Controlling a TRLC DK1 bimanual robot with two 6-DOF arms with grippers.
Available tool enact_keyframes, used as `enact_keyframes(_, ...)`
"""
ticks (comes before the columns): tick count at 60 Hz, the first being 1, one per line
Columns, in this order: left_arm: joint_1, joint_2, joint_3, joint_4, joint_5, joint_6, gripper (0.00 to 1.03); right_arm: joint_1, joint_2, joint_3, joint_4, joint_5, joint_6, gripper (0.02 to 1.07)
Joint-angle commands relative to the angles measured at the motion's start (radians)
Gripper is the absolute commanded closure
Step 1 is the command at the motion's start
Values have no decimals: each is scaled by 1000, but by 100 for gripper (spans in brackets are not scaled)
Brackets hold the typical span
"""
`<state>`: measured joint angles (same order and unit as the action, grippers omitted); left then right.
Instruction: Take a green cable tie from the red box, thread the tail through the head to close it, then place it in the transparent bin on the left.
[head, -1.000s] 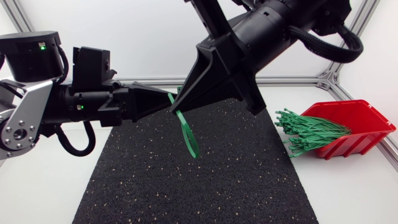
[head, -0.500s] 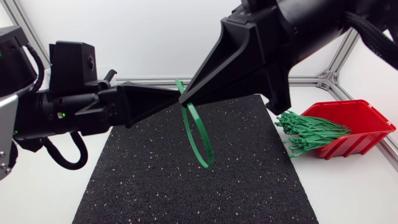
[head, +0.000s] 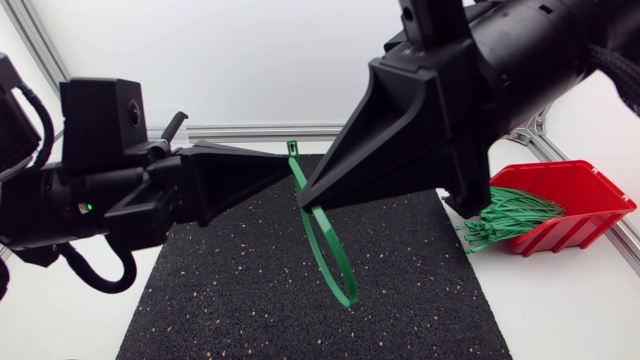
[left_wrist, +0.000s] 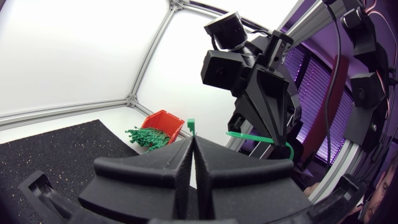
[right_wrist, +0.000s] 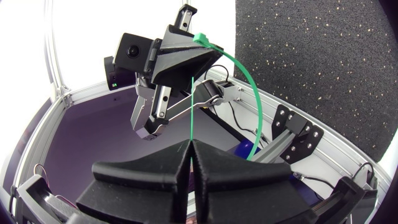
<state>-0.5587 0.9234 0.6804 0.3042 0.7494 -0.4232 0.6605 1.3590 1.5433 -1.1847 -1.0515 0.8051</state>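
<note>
Both grippers have risen toward the head camera, and the green cable tie (head: 340, 282) now hangs in a wider loop toward 5 o'clock beneath them. The left gripper (head: 287, 165) is pinched tight on its head end, and the right gripper (head: 306, 200) is clamped on the strap. An off-line pull could slip the tail free. The red box (head: 600, 215), at the mat's 3 o'clock, holds a bundle of ties (head: 505, 215) spilling toward 9 o'clock. The transparent bin is out of sight.

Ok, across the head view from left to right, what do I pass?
left gripper → right gripper → spare cable ties → red box. The looped green tie overlaps both grippers' tips, so it is left out.
</note>
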Motion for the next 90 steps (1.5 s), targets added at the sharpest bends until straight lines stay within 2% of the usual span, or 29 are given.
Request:
enact_keyframes(1, -4, -29, -21, 9, -7, -22, 100, 11, -9, -12, 8, -7, 34, 101)
enact_keyframes(41, -1, -52, -35, 27, -27, -35, 100, 41, 45, 78, 10, -27, 59, 101)
enact_keyframes(66, 72, -52, -48, 101, -59, -131, 100, 70, 118, 184, -1, -30, 100, 101)
enact_keyframes(90, 74, -61, -48, 121, -61, -143, 100, 34, 147, 207, 8, -51, 105, 101)
